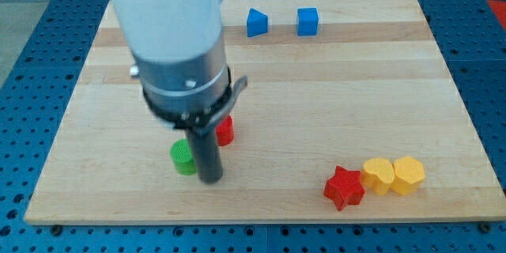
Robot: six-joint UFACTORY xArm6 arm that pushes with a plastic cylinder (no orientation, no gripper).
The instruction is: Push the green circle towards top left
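The green circle (183,157) sits on the wooden board (316,87) at the lower left. My tip (210,180) is down on the board just to the right of the green circle and slightly below it, close to it or touching it. The arm's white and grey body (178,55) hangs over the board's left part and hides what lies behind it. A red block (225,130) peeks out just right of the rod, above the tip.
Two blue blocks stand near the top edge, one triangular and one cube (307,21). At the lower right lie a red star (345,187), a yellow heart-like block (379,175) and a yellow hexagon (409,175) in a row.
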